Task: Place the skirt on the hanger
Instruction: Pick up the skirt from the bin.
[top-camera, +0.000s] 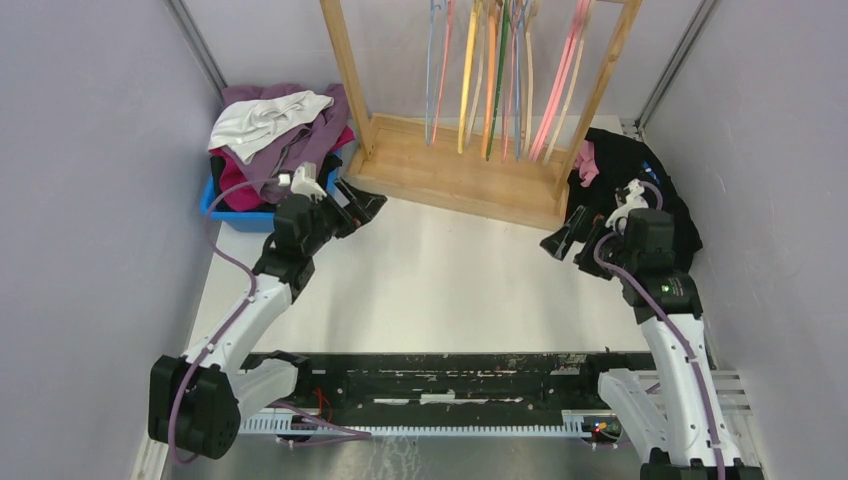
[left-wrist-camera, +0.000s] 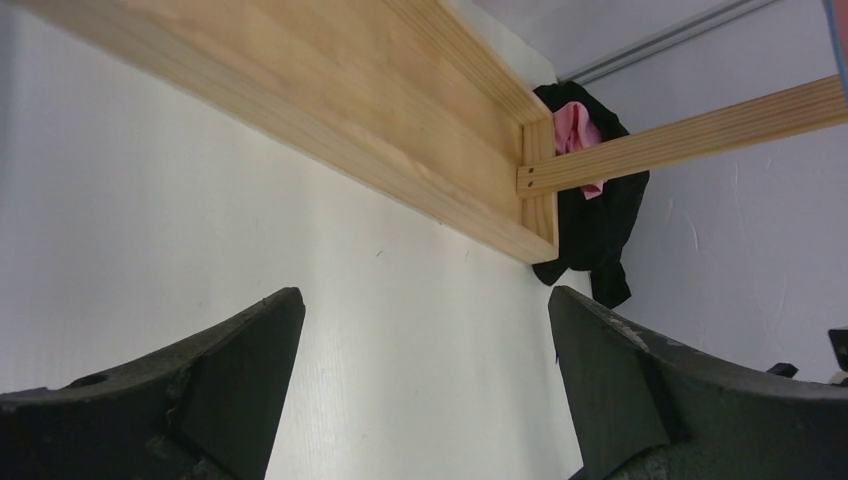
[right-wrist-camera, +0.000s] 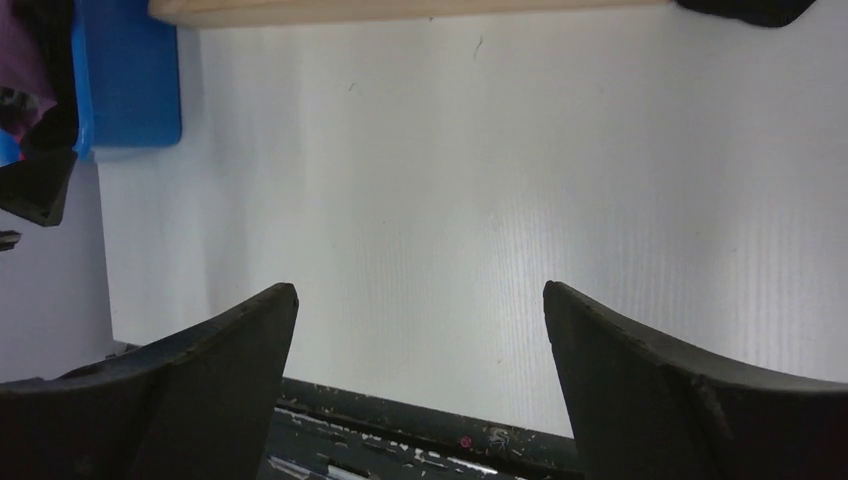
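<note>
Top external view: the left gripper (top-camera: 362, 203) hangs well above the white table (top-camera: 450, 290) with its two fingers spread apart and nothing between them. It sits just off the front left corner of the wooden rack (top-camera: 455, 175). A blue bin (top-camera: 225, 215) stands just behind and to the left of it, at the table's far left. The bin holds a heap of clothes (top-camera: 300, 150) in purple and pink, with a white garment (top-camera: 265, 120) lying on top. Which piece is the skirt cannot be told from here, as the clothes are bundled together. That heap is near the left gripper but not touching it.

The right gripper (top-camera: 560, 243) is likewise spread wide and holds nothing. It hovers near the rack's front right corner, pointing in toward the middle of the table. Just behind it, against the right wall, lies a dark heap (top-camera: 625, 165) of black fabric with a pink piece (top-camera: 586, 160) showing at its left edge. This heap is close beside the right wrist, and the fingers point away from it.

Coloured hangers (top-camera: 500, 70) hang in a row inside the rack, well above both grippers.

From the left wrist, bare table shows between the open fingers, with the rack's base running across and the dark heap beyond its far corner. From the right wrist, only bare table lies between the fingers, and the bin sits at the upper left edge.
</note>
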